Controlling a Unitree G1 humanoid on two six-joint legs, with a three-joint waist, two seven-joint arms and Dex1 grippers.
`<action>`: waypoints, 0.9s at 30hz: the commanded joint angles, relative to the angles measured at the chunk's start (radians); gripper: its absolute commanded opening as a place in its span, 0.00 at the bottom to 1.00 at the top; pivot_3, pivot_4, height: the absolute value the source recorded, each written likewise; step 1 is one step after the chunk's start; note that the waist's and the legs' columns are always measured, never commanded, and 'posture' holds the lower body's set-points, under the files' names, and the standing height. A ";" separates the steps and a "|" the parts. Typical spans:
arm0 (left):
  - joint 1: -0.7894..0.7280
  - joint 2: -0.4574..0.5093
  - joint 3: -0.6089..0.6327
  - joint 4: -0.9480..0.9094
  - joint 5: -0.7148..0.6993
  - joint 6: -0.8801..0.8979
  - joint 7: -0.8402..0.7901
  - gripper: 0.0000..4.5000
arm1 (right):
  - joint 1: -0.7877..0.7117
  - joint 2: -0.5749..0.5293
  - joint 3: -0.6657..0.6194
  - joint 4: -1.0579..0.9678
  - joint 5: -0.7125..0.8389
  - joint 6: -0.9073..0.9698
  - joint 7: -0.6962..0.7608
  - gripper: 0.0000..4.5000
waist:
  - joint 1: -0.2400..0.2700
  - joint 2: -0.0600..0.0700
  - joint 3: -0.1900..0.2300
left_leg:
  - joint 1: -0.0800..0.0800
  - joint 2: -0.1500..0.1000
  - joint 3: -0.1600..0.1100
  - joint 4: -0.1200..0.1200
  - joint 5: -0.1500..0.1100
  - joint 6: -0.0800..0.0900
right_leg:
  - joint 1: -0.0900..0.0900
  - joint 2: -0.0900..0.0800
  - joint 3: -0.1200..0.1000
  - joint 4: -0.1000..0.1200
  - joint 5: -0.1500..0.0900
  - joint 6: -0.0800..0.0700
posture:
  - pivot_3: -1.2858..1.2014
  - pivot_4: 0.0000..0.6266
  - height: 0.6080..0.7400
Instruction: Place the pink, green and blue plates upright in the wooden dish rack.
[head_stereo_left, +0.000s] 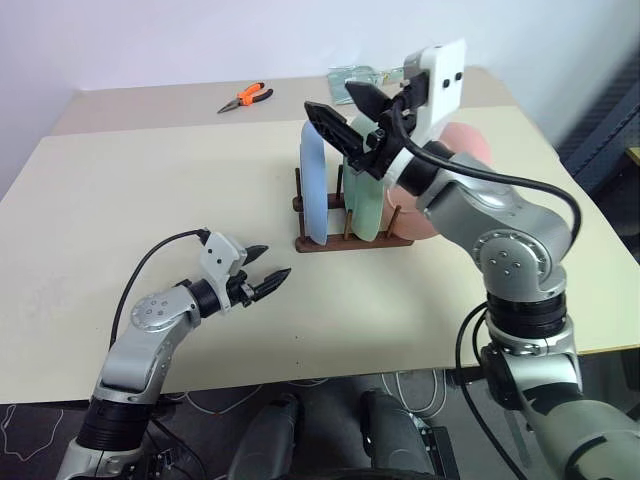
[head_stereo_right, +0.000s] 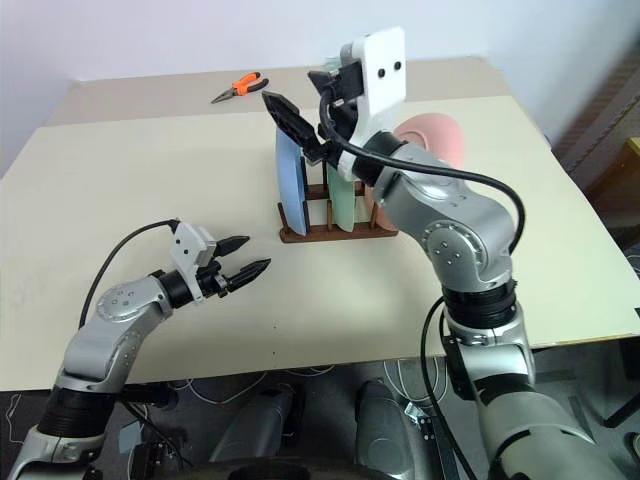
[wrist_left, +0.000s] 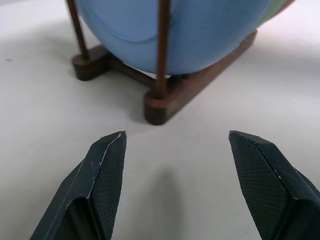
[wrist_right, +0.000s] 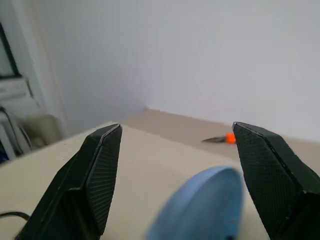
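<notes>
Left gripper (head_stereo_left: 272, 279) fingers apart, empty, near wooden dish rack (head_stereo_left: 352, 243); right gripper (head_stereo_left: 345, 120) fingers spread above blue plate (head_stereo_left: 313, 190).

Beige table (head_stereo_left: 120, 210) fills most of the head views, matte top, light edge banding along the near side. A second table (head_stereo_left: 150, 105) of a darker, greyer colour butts against its far edge, seam visible between them. Plain white wall (head_stereo_left: 200, 40) behind, no windows in view. Light is even and diffuse, soft shadows only. Orange-handled pliers (head_stereo_left: 245, 96) lie on the far table; a clear plastic package (head_stereo_left: 352, 74) sits near the far edge. Cables (head_stereo_left: 300, 385) run on a dark floor under the near edge. Dark shape at the right edge (head_stereo_left: 610, 150), possibly a chair, can't tell.
</notes>
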 joint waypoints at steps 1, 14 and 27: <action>-0.011 -0.007 -0.008 -0.044 -0.006 -0.009 -0.007 0.75 | 0.024 -0.126 -0.208 -0.049 0.016 -0.023 0.069 0.68 | 0.007 0.000 0.000 | 0.000 0.000 0.000 0.000 0.000 0.000 | 0.000 0.000 0.000 0.000 0.000 0.000 | 0.52 0.24 0.94; -0.071 -0.065 -0.118 -0.059 -0.004 0.020 -0.041 0.75 | 0.530 -0.583 -0.264 0.075 -0.508 -0.224 0.274 0.01 | 0.016 0.000 0.000 | 0.000 0.001 0.004 0.001 -0.001 0.002 | 0.005 -0.001 0.000 -0.010 0.001 0.001 | 0.52 0.24 0.94; -0.043 -0.044 -0.101 -0.088 -0.004 0.032 -0.026 0.75 | 0.480 -0.467 -0.204 0.002 -0.517 -0.288 0.406 0.01 | 0.025 0.000 0.000 | 0.000 0.001 0.003 0.001 -0.001 0.002 | 0.005 -0.001 0.000 -0.011 0.002 0.001 | 0.52 0.24 0.94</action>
